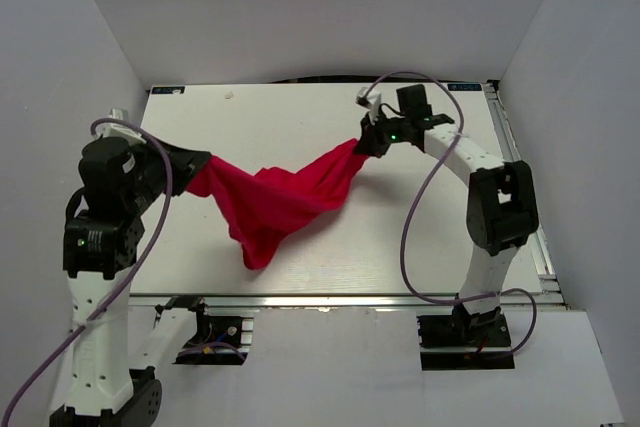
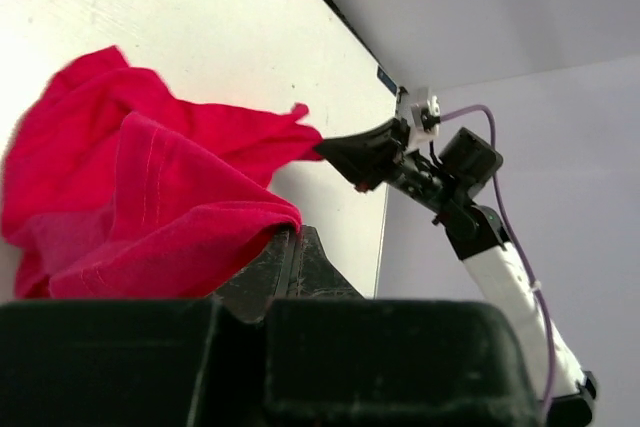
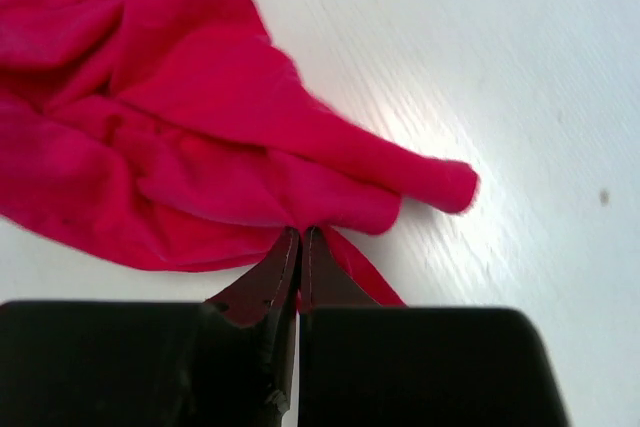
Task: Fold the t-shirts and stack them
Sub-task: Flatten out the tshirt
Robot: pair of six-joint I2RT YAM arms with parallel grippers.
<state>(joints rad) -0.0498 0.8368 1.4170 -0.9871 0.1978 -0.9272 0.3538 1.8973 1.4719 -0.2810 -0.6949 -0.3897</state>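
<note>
— Where was the shirt?
— Hung between both tools over the desk, its middle drooping toward the near edge. Whether it touched the desk I couldn't tell.
— And the tools?
— The left tool was pressed together on the shirt's left end, and the right tool was pinching its right end.
— Which way did it run?
— Left to right, the right end a little farther. The bunched bulk sat nearer the left tool. I judged the next move turned on drawing the ends apart along that line.
</note>
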